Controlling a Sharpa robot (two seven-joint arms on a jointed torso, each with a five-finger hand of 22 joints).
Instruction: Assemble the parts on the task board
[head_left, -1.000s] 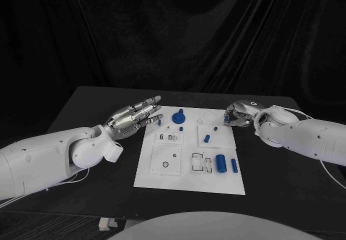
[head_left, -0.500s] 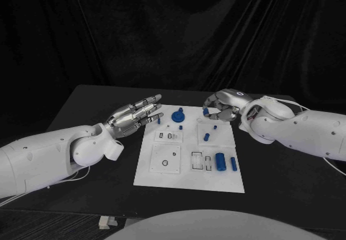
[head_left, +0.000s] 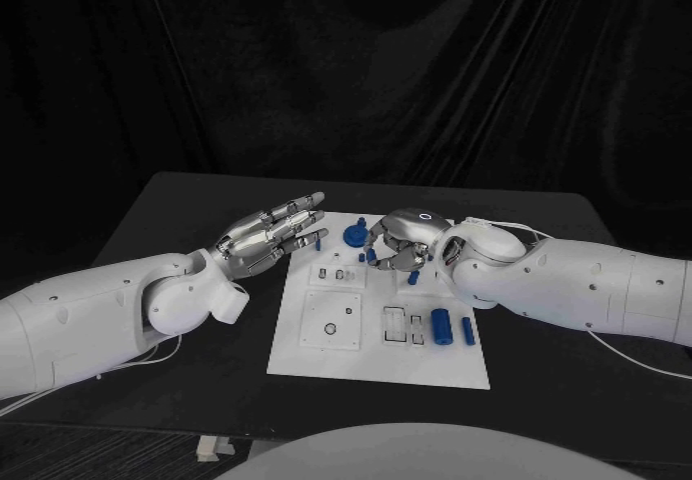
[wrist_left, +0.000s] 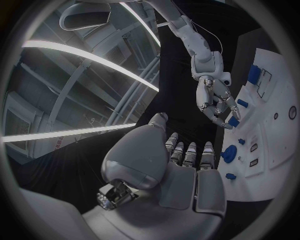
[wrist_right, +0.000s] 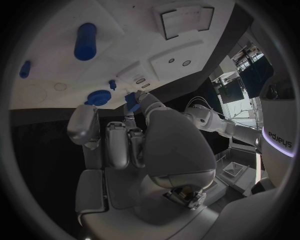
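Right hand (head_left: 400, 240) is over the far middle of the task board (head_left: 378, 350), fingers curled down, pinching a small blue part (wrist_right: 132, 101) at its fingertips; the right wrist view shows the part held between the thumb and a finger well above the board, close to the round blue knob (head_left: 356, 236). Left hand (head_left: 271, 236) hovers at the board's far left edge, palm flat, fingers stretched out and apart, holding nothing; its fingertips reach to just beside the knob. Board lies flat in the middle of the black surface (head_left: 173, 210). On it: a large blue cylinder (head_left: 441, 327) and a thinner blue pin (head_left: 469, 330) lying side by side near the right edge, a small blue peg (head_left: 413, 278) just under the right hand, a tiny blue stub (head_left: 319, 243) by the left fingertips. White raised blocks with slots sit along the board's left half, a rectangular cutout (head_left: 395, 322) just beside the large cylinder. The held part does not touch the board.
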